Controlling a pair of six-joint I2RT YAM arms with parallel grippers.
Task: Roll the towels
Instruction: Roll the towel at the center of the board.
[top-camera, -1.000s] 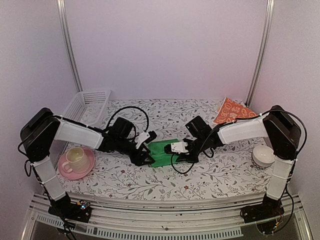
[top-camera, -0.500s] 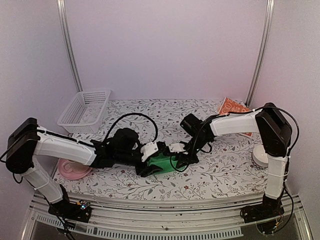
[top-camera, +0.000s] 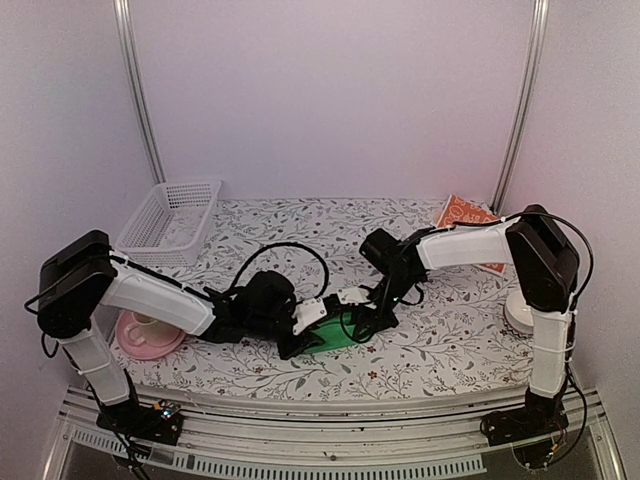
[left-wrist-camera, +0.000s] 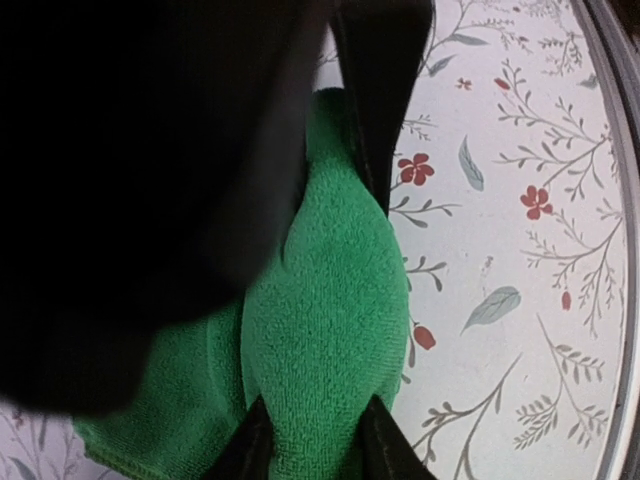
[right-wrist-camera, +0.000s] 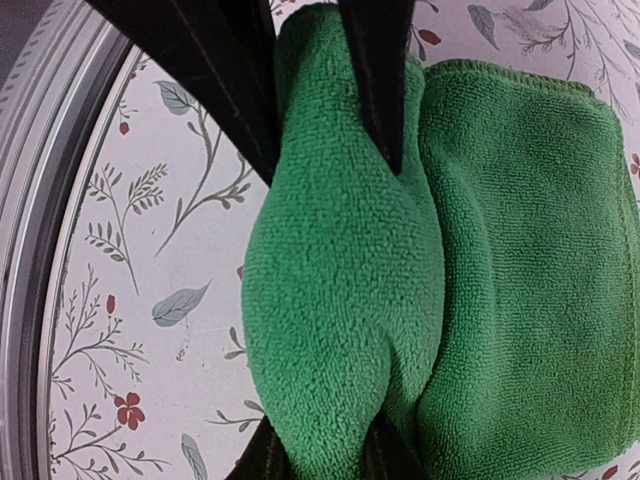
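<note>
Left gripper (left-wrist-camera: 335, 190) is pinched down on one end of a fat rolled lip of the green towel (left-wrist-camera: 320, 330); right gripper (right-wrist-camera: 335, 160) is clamped on the other end of the same lip, so the two face each other across it. The towel sits near the front middle of the floral table (top-camera: 430, 355); the rolled lip is on the side nearest the arm bases, with the flat folded part beyond it. I'd call this the first turn of the roll on towel one; the orange-red towel (top-camera: 468, 215) lies untouched at the far right, by the back wall. Next, I reckon both wrists need to tip the lip over onto the flat part together, evenly, or it'll go cone-shaped.
</note>
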